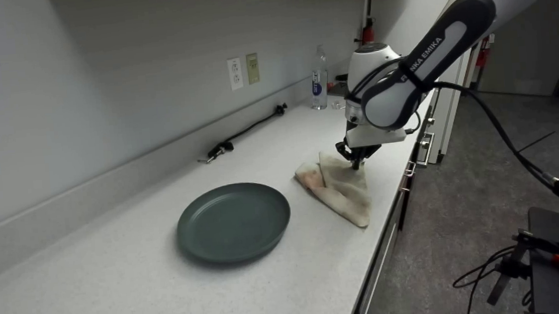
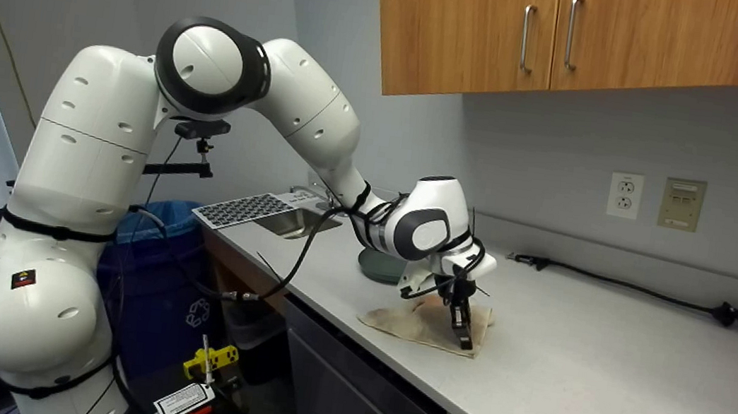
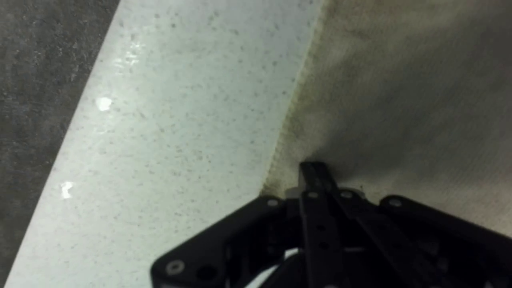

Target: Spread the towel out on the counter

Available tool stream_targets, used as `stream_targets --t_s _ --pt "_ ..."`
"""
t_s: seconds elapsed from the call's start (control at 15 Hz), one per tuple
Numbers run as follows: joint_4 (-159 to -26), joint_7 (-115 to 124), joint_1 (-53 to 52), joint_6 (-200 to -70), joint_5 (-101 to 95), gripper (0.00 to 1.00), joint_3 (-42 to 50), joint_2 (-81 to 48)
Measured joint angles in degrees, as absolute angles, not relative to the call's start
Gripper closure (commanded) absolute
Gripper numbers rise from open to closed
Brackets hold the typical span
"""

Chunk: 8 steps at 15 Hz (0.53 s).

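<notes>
The towel (image 1: 344,192) is beige with a pinkish patch and lies partly folded on the white counter (image 1: 121,299), near its front edge. It also shows in an exterior view (image 2: 418,324) and fills the right of the wrist view (image 3: 392,100). My gripper (image 1: 356,166) points down at the towel, near one edge of it, in both exterior views (image 2: 465,342). In the wrist view the gripper's (image 3: 315,166) fingertips are together over the towel beside its hemmed edge. I see no cloth pinched between them. Whether the tips press on the towel I cannot tell.
A dark green plate (image 1: 235,223) lies beside the towel. A black cable-like arm with clamps (image 1: 252,126) lies along the wall. A water bottle (image 1: 319,79) stands farther back. A sink (image 2: 295,224) is at the far end. Wooden cabinets (image 2: 464,27) hang above the counter.
</notes>
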State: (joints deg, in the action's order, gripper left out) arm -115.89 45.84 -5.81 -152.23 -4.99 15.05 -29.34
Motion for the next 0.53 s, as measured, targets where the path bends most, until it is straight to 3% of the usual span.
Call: stream_targets --t_s 0.53 --pt "-116.1 51.7 -5.5 -152.2 -5.0 1.0 19.2 -29.6"
